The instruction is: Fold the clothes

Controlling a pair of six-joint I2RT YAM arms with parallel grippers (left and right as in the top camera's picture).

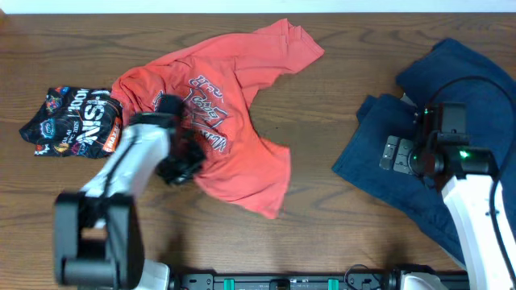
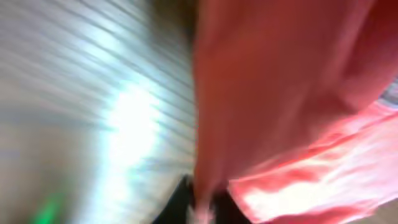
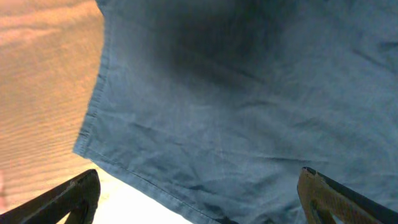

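The coral-red T-shirt lies crumpled on the wooden table, print side showing. My left gripper is at its lower left edge. In the blurred left wrist view the red T-shirt fabric runs down between the two dark fingers, and the left gripper is nearly closed but opening. The dark navy garment lies bunched at the right. My right gripper hovers over its left part. In the right wrist view the right gripper is open wide above the navy garment's hem, nothing between its fingers.
A small black folded bundle with white and orange lettering lies at the far left, next to the T-shirt. Bare wooden table separates the two garments. The arm bases stand along the table's front edge.
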